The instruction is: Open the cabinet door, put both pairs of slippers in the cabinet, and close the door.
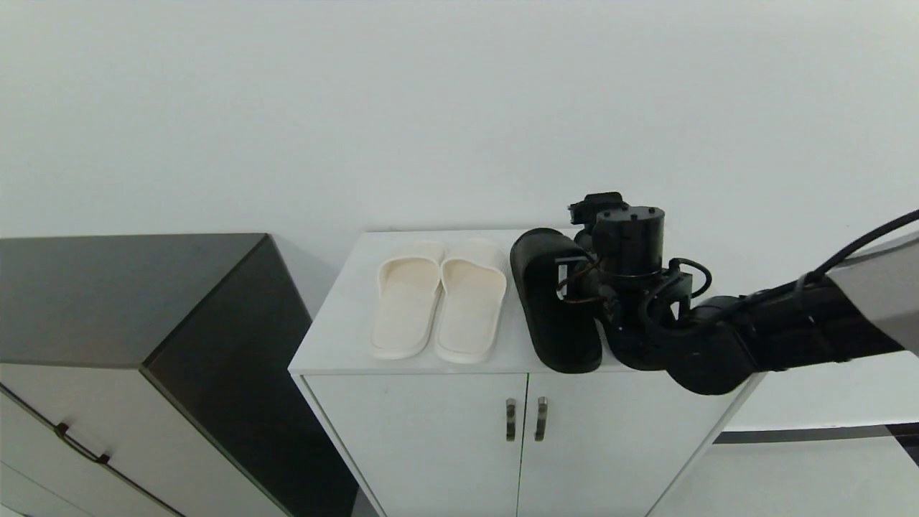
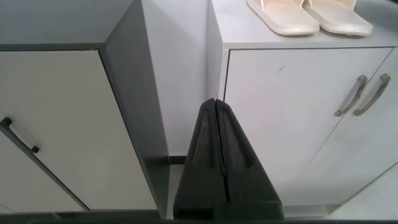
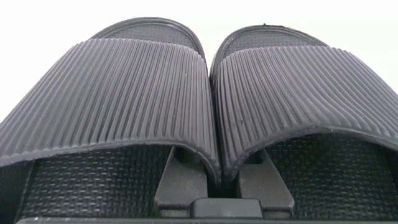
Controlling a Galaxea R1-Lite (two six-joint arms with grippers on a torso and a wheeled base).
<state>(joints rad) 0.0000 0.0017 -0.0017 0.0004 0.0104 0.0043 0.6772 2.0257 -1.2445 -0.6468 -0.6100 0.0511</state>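
A pair of black slippers lies at the right of the white cabinet's top, with a cream-white pair to its left. My right gripper is at the black pair. In the right wrist view its fingers sit one inside each black slipper under the ribbed straps, shut on the two touching inner walls. Both cabinet doors are closed, handles side by side. My left gripper is shut and empty, low in front of the cabinet's left door, below the white pair.
A dark grey cabinet with a light drawer front and black handle stands close to the left of the white one, a narrow gap between them. A white wall rises behind. Open floor lies to the right of the white cabinet.
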